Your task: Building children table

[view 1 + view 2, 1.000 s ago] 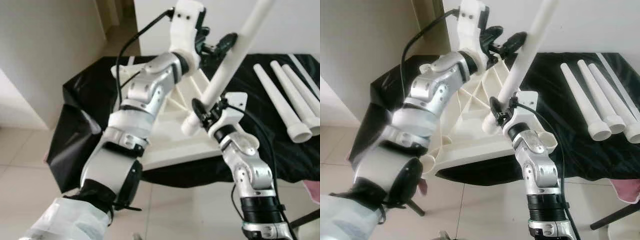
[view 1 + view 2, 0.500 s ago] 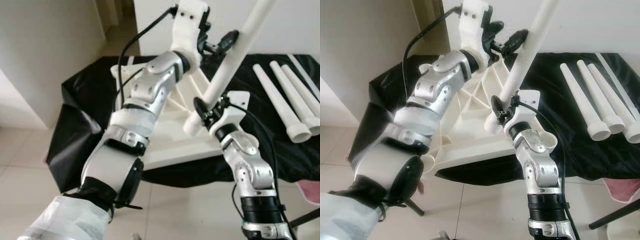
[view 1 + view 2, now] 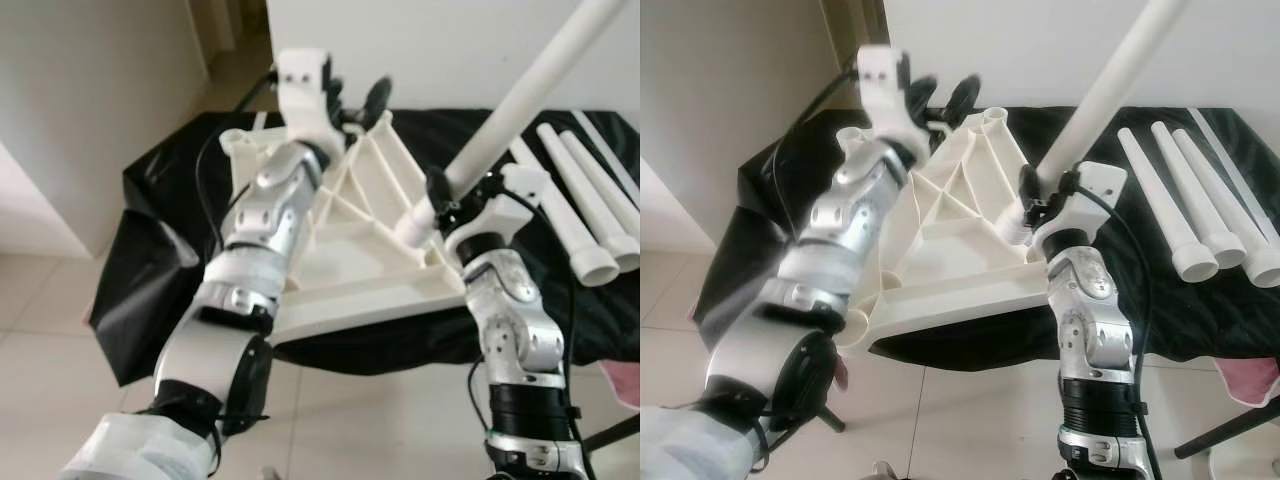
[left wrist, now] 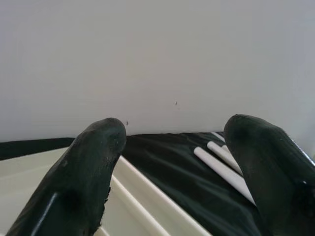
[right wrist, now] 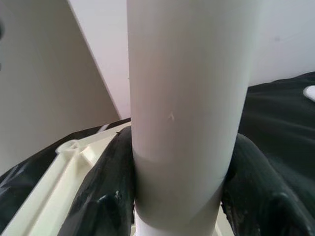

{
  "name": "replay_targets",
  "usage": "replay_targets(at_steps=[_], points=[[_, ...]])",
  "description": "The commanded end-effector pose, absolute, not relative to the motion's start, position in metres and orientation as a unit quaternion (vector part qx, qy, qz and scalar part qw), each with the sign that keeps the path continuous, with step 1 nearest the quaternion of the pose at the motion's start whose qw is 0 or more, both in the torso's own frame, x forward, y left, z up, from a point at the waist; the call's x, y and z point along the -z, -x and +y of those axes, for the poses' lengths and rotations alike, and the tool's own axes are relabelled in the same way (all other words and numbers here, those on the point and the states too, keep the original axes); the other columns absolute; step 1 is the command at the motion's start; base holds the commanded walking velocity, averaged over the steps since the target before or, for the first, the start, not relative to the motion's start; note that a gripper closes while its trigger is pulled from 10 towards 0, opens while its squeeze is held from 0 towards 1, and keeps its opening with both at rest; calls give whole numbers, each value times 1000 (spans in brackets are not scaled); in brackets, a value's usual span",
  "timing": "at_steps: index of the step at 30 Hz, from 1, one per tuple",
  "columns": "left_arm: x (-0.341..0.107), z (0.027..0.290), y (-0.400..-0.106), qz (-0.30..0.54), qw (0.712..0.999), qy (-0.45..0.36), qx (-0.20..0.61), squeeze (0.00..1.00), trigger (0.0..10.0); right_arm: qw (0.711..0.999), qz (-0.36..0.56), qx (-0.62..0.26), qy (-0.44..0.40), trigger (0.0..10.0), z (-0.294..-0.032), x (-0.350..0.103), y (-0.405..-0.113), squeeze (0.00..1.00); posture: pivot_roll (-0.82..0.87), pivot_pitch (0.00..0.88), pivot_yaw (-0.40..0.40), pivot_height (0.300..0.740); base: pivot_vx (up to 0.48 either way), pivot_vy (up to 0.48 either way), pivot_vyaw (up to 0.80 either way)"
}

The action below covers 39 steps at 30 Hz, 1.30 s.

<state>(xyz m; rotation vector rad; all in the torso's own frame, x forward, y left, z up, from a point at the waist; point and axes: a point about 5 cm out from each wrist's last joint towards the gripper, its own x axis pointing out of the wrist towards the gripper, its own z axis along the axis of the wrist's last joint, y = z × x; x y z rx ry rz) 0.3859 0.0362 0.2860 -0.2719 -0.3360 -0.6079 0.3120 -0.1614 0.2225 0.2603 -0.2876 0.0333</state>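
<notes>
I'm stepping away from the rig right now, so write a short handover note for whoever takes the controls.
Right gripper: shut on a white table leg, held slanted, its lower end at a corner of the upturned tabletop.
Left gripper: open, holding nothing, raised above the tabletop's far edge.
Three more legs lie on the black cloth to the right.
Done: a leg picked up and brought to the corner.
Left: seat this leg, whose seating I cannot confirm, then fit the other three.

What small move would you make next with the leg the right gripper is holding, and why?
Probably ease it down into the socket. The right gripper clamps the table leg tilted, its lower end at the upturned tabletop's corner, while the left gripper hovers open.
</notes>
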Motion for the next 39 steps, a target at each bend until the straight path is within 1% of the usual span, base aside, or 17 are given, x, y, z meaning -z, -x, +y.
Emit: replay_targets(at_steps=[1,2,3,9,10,12,16,17,18,20,23,24,25,27,33,36,39], points=[[-280,37,-384,-162,932,123,298,0,10000,980,-156,0,-126,10000,-164,-228,-312,0,-123,14,26,740,0,0,0],[-280,37,-384,-162,932,123,298,0,10000,980,-156,0,-126,10000,-164,-228,-312,0,-123,14,26,740,0,0,0],[-270,39,-381,-154,934,121,298,0,10000,980,-155,24,-124,10000,-168,-228,-312,0,-115,21,23,740,0,0,0],[-257,41,-376,-143,936,128,297,0,10000,980,-157,37,-113,10000,-173,-230,-312,0,-108,27,23,740,0,0,0],[-245,36,-367,-140,936,103,307,0,10000,983,-157,45,-87,10000,-176,-226,-309,0,-103,31,23,740,0,0,0],[-236,31,-359,-141,934,77,320,0,10000,984,-158,43,-76,10000,-176,-224,-306,0,-101,33,23,740,0,0,0],[-230,28,-354,-138,932,68,329,0,10000,983,-161,40,-72,10000,-177,-223,-304,0,-101,35,24,740,0,0,0],[-219,21,-342,-130,924,53,355,0,10000,984,-161,46,-66,10000,-180,-219,-300,0,-100,37,27,740,0,0,0],[-219,21,-342,-130,924,53,355,0,10000,984,-161,46,-66,10000,-180,-219,-300,0,-100,37,27,740,0,0,0],[-211,15,-329,-136,909,14,393,0,10000,984,-157,55,-60,10000,-182,-216,-297,0,-98,39,27,740,0,0,0],[-207,13,-324,-140,903,-9,407,0,10000,984,-155,58,-58,10000,-183,-214,-295,0,-98,39,27,740,0,0,0],[-202,10,-317,-143,893,-33,426,0,10000,985,-153,63,-57,10000,-184,-212,-293,0,-98,42,29,740,0,0,0],[-202,10,-317,-143,893,-33,426,0,10000,985,-153,63,-57,10000,-184,-212,-293,0,-98,42,29,740,0,0,0],[-193,8,-307,-137,881,-56,450,0,10000,985,-148,73,-52,10000,-186,-208,-289,0,-97,45,30,740,0,0,0],[-173,7,-298,-92,874,-76,472,0,10000,986,-139,86,-41,10000,-189,-200,-279,0,-106,51,32,740,0,0,0],[-171,7,-295,-89,872,-79,474,0,10000,986,-136,90,-40,10000,-190,-198,-276,0,-107,52,33,740,0,0,0],[-170,7,-288,-88,866,-82,485,0,10000,986,-129,100,-29,10000,-192,-193,-266,0,-114,57,36,740,0,0,0]])
